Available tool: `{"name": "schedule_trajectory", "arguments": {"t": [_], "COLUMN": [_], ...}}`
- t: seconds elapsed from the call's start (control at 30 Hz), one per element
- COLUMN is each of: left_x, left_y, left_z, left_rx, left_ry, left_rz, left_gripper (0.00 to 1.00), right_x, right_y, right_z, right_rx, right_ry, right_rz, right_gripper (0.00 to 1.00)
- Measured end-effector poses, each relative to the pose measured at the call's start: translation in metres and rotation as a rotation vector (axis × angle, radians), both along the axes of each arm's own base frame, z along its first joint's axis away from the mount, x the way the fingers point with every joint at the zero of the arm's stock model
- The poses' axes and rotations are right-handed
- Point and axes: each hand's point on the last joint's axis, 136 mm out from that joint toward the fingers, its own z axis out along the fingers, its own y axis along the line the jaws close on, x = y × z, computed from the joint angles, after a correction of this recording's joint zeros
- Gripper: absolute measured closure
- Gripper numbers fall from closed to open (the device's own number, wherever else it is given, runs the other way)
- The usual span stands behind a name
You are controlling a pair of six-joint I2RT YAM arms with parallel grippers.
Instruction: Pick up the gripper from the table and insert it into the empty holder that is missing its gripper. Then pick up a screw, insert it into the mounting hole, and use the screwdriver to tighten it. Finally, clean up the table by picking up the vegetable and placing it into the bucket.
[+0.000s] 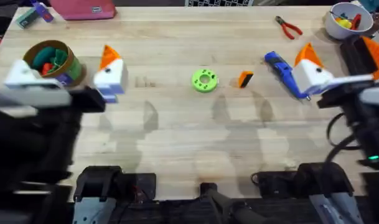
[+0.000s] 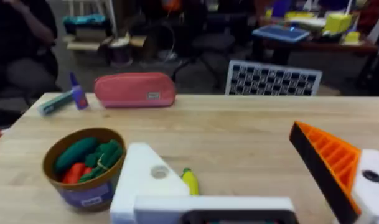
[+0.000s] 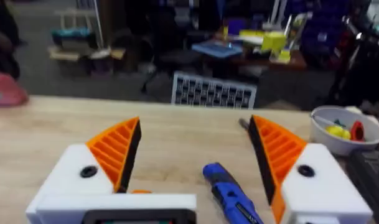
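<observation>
1. The small orange ribbed gripper is lying loose on the table near the middle, just beside the green ring, with nothing touching it.
2. The left pincer is hovering at the left of the table with its fingers spread wide and gripping nothing. One finger is a bare white holder missing its orange tip, while the other is wearing its orange pad.
3. The right pincer is hanging over the right side, also spread and empty. Both orange pads are in place, and the blue screwdriver is lying on the table between and beneath them.
4. The yellow vegetable is peeking out beside the bare holder, close to the bucket, which is already carrying green and red toy pieces.
5. Handling call on that orange wedge: it looks like light, stiff plastic, so it should lift easily but could skid or twist if nudged. The ribs should offer grip; pinching it across its flat sides near the thick end seems best, leaving the mating end free for the holder.
6. Red-handled pliers and a white bowl are sitting at the far right, well apart from the action.
</observation>
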Motion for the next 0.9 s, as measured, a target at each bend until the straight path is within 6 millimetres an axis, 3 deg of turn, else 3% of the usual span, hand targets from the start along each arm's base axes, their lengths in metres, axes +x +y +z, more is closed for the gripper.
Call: {"name": "schedule_trajectory", "arguments": {"t": [0.17,0.33,0.6,0.73,0.9], "left_x": [0.01,0.031,0.071,0.09,0.1], "left_y": [0.003,0.004,0.004,0.004,0.004], "left_z": [0.016,0.009,-0.022,-0.041,-0.071], "left_rx": [0.021,0.037,0.048,0.049,0.05], "left_ry": [0.203,0.473,0.833,0.924,1.026], "left_rz": [0.016,0.016,0.007,0.004,0.002], "left_gripper": [0.015,0.014,0.016,0.016,0.016], "right_x": [0.014,0.032,0.06,0.069,0.072], "right_y": [0.0,0.0,0.0,0.0,0.0], "right_z": [0.006,0.001,-0.016,-0.032,-0.044], "right_rx": [-0.005,-0.007,-0.008,-0.008,-0.008], "right_ry": [0.239,0.512,0.82,0.895,0.94], "right_rz": [0.0,0.001,0.002,0.002,0.003], "right_gripper": [0.009,0.009,0.008,0.008,0.007]}}
